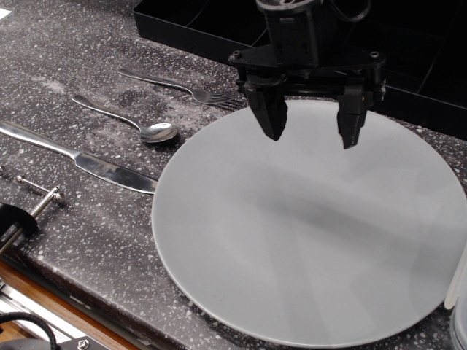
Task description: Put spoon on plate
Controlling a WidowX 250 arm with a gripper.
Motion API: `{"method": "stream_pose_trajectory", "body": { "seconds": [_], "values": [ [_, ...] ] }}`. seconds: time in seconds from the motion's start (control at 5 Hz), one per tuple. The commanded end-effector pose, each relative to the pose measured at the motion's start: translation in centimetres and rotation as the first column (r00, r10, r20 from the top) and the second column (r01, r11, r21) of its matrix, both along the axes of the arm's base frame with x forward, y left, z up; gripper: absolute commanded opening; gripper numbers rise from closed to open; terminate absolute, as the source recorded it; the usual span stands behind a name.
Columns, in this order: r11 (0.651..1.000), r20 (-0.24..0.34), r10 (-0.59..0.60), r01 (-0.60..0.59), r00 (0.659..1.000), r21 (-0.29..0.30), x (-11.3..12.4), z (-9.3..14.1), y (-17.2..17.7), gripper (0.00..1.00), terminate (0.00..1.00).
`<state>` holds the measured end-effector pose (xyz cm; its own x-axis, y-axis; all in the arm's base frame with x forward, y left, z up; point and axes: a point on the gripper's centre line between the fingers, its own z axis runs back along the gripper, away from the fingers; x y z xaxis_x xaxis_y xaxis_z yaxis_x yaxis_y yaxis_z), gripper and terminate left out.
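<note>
My claw (312, 125) hangs wide open and empty over the plate (306, 292). The spoon (128, 119) lies on the bench (87, 233) well off to the image-left, handle running up-left from its bowl.

Speckled counter (80, 233), plate (306, 240), spoon (135, 122), fork (182, 87), knife (80, 159)

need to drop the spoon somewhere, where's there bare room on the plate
The whole plate is bare; the open gripper hangs over its far edge. The counter left of it is crowded: fork, spoon, knife.
</note>
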<state>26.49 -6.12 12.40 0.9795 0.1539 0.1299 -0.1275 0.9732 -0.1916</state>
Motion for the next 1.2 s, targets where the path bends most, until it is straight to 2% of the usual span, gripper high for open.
{"method": "stream_pose_trajectory", "body": {
  "seconds": [0.0,0.2,0.4,0.6,0.8,1.0],
  "values": [
    [1.000,0.000,0.000,0.000,1.000,0.000,0.0,0.0,0.0,1.00,0.00],
    [0.969,-0.002,0.247,-0.247,0.969,-0.029,1.2,1.1,2.5,1.00,0.00],
    [0.882,0.049,0.470,-0.471,0.881,-0.003,2.3,1.4,5.5,1.00,0.00],
    [0.747,0.080,0.664,-0.664,0.744,-0.021,3.5,1.9,8.5,1.00,0.00],
    [0.610,0.124,0.790,-0.790,0.600,-0.061,3.4,2.5,12.1,1.00,0.00],
    [0.481,0.086,0.876,-0.874,0.475,-0.066,4.1,2.0,15.1,1.00,0.00]
  ]
}}
